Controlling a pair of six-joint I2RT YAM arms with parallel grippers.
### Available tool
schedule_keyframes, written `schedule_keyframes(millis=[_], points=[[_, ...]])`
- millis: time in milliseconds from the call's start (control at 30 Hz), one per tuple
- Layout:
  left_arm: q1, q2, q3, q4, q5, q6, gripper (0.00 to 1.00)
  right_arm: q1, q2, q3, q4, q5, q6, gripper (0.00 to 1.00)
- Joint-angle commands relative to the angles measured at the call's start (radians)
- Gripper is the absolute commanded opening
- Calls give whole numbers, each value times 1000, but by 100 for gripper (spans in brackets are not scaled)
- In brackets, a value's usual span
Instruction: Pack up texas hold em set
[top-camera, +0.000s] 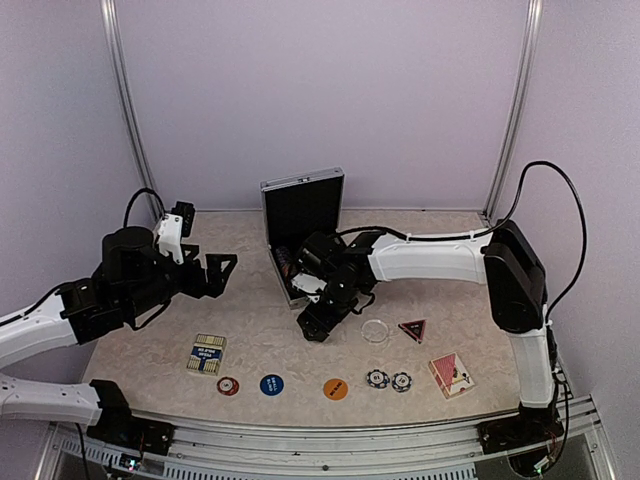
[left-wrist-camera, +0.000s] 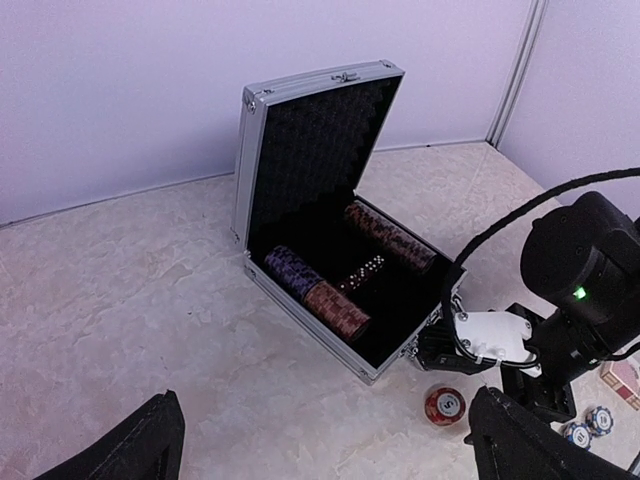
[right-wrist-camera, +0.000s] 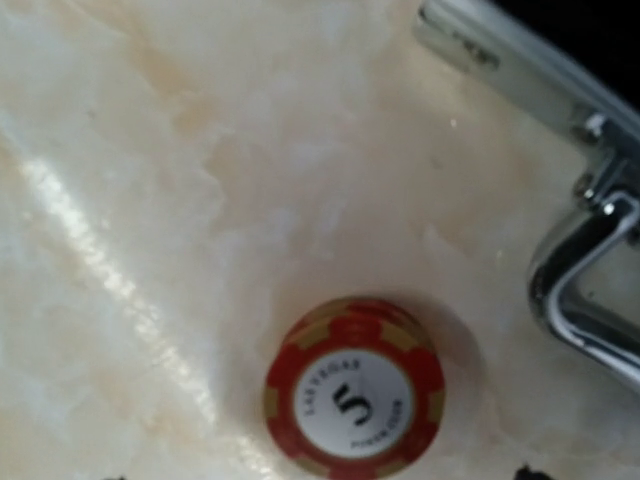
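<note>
The right hand (top-camera: 316, 328) hangs spread wide above a red chip (right-wrist-camera: 352, 400) lying flat on the beige marbled surface (top-camera: 150, 340), beside the metal handle (right-wrist-camera: 585, 290) of the open briefcase (top-camera: 303, 205). The left hand (top-camera: 222, 277) gapes empty. Lilac walls (top-camera: 330, 90) enclose the back. Nearer lie a blue disc (top-camera: 271, 384), orange disc (top-camera: 336, 388), triangle (top-camera: 412, 329) and two card decks (top-camera: 207, 353). The right arm (top-camera: 430, 258) hides the case's front from above.

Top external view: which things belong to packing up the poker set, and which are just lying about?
Part of the job: open silver aluminium briefcase; blue-gold card deck; red card deck; red striped chip; two blue-white striped chips; flat blue disc; flat orange disc; clear disc; dark triangle.

Not part of it: metal corner posts; lilac walls.
</note>
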Motion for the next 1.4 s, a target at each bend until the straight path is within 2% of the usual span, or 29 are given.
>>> schedule_keyframes(millis=[0, 800, 1367], points=[[8, -27, -26, 34, 28, 10, 99, 1, 42, 52, -40, 14, -5, 83], [26, -32, -35, 39, 21, -10, 99, 0, 160, 136, -77, 44, -19, 69], [42, -29, -36, 44, 37, -21, 99, 4, 183, 139, -82, 71, -32, 49]])
